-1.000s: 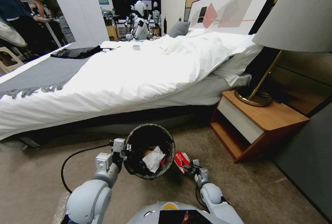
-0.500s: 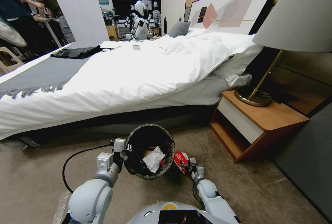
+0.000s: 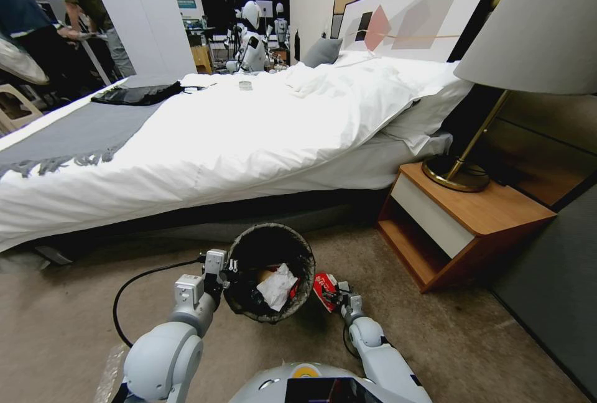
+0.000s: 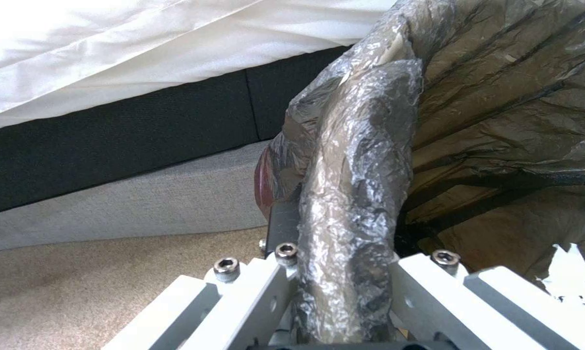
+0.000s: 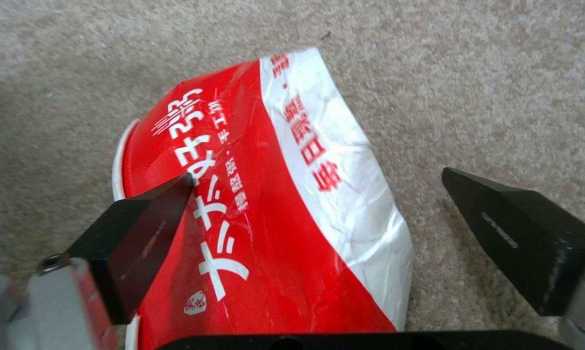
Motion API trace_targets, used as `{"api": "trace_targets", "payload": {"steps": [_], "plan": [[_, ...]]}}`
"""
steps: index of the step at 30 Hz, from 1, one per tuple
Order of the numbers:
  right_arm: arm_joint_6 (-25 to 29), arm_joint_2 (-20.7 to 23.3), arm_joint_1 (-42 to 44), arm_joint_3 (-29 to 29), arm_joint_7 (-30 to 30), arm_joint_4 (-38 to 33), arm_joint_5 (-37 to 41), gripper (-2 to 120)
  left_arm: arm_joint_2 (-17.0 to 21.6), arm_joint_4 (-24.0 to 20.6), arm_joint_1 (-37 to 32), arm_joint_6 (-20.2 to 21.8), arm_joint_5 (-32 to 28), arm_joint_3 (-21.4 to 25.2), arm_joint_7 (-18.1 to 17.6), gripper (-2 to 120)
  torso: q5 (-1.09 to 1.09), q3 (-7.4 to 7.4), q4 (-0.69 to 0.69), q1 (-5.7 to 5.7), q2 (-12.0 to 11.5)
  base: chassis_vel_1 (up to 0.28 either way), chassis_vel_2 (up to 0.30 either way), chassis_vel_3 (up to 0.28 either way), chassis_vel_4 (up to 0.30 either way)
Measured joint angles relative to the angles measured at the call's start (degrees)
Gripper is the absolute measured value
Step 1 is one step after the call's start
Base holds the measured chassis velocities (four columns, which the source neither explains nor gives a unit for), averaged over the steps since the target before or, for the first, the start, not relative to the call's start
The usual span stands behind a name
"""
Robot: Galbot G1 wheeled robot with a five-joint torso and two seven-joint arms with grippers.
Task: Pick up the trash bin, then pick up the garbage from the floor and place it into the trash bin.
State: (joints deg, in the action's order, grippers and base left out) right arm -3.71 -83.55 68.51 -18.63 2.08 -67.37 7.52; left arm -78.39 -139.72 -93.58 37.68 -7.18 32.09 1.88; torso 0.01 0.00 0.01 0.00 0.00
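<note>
Here, line by line, was the scene.

Left hand (image 3: 222, 268): clenched on the near-left rim of the trash bin (image 3: 269, 272); in the left wrist view the hand (image 4: 344, 291) pinched the bag-wrapped rim between its two pale fingers (image 4: 435, 291).

Trash bin: held just in front of the robot, between the two arms, its mouth facing up toward the head camera, the black bag liner (image 4: 500, 112) folded over the rim. The bed (image 3: 236, 135) lay beyond it.

Inside the bin: a white tissue wad (image 3: 277, 287) lay on top of darker litter, with something red just beside it; the rest was too dark to make out.

Right hand (image 3: 336, 294): low over the carpet (image 3: 485, 341), just to the right of the bin, released, its fingers spread. In the right wrist view the hand (image 5: 318, 194) straddled the garbage, one black finger (image 5: 144, 233) overlapping the red side of the cup and the other finger standing clear of its white edge, over carpet.

Garbage: a crushed red-and-white paper cup (image 5: 266, 214) with white lettering, lying flattened on the carpet; in the head view the cup (image 3: 323, 286) sat just beside the bin's right side.

Nightstand (image 3: 460, 222): well to the right, with a lamp (image 3: 528, 42) on it.
</note>
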Motion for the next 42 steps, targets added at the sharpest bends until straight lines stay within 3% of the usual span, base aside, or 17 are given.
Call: {"api": "trace_targets", "payload": {"steps": [11,12,23,27,29,34,42], "plan": [[0.36,0.37,0.86,0.01,0.00,-1.03,-0.02,67,-0.05,0.05,0.03,-0.07,0.01,-0.13,0.03,1,-0.01,0.00,0.00,0.00,0.00,0.000,0.000,0.000,0.000],[0.42,0.49,1.21,-0.02,-0.01,-1.61,-0.02,59,-0.07,0.06,0.02,-0.10,0.06,-0.16,0.03,1,-0.01,0.00,0.00,0.00,0.00,0.000,0.000,0.000,0.000],[0.45,0.89,2.56,-0.10,-0.13,-4.11,-0.28,28,-0.12,-0.16,-0.24,-0.15,0.18,-0.17,0.03,1,-0.02,0.01,-0.01,0.00,0.00,0.000,0.000,0.000,0.000],[0.57,0.95,2.72,-0.25,-0.15,-4.58,-0.40,22,-0.13,-0.22,-0.27,-0.20,0.23,-0.17,0.02,1,-0.01,0.01,-0.01,0.00,0.00,0.000,0.000,0.000,0.000],[0.98,1.07,2.88,-0.94,-0.15,-5.41,-0.55,8,-0.18,-0.28,-0.34,-0.27,0.32,-0.17,0.01,1,-0.01,0.00,-0.01,0.00,0.00,0.000,0.000,0.000,0.000],[0.95,1.37,3.36,-1.90,-0.20,-7.25,-0.60,1,-0.27,-0.37,-0.39,-0.27,0.38,-0.20,0.00,1,-0.01,0.01,-0.01,0.00,0.00,0.000,0.000,0.000,0.000],[-3.03,4.44,6.12,-6.14,-1.76,-21.61,2.19,1,-0.37,-0.49,-0.29,-0.27,0.57,-0.59,-0.02,1,-0.02,0.01,-0.01,0.00,0.00,0.000,0.000,0.000,0.000]]}}
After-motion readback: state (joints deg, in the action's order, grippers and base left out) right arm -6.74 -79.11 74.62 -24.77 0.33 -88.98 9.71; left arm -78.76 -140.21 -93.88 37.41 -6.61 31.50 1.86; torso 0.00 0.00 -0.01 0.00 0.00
